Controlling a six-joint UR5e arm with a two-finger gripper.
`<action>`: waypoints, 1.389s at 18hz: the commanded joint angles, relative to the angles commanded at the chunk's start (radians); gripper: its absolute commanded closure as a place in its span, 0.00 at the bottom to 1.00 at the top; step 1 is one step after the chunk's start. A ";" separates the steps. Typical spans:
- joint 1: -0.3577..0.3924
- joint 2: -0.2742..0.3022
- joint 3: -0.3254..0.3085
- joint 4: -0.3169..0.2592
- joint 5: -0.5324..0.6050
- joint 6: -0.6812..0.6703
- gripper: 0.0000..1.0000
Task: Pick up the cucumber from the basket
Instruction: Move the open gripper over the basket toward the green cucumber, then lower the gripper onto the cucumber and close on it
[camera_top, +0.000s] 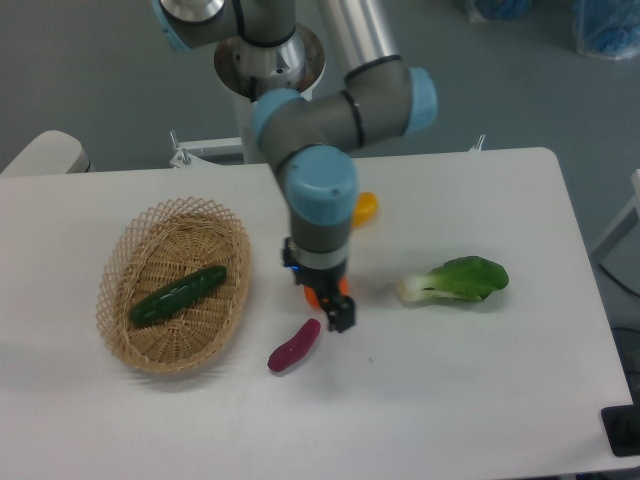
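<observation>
Black and pointing down at the white table (500, 400), the gripper (340, 318) hangs just beside the upper end of the small purple sweet potato (293, 345), holding nothing, and at this angle I cannot tell whether its fingers are apart or together. The arm's wrist hides most of an orange fruit (312, 296) right behind it, and a yellow fruit (365, 208) peeks out past the blue joint cap, while a leafy bok choy (455, 281) lies off toward the table's other side. The dark green cucumber (178, 295) rests slantwise in the bottom of the tan wicker basket (175, 212), well apart from the gripper.
</observation>
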 joint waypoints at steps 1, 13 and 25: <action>-0.020 0.012 -0.023 0.002 -0.002 -0.022 0.00; -0.250 -0.037 -0.100 0.096 0.018 -0.272 0.00; -0.287 -0.101 -0.100 0.114 0.018 -0.329 0.00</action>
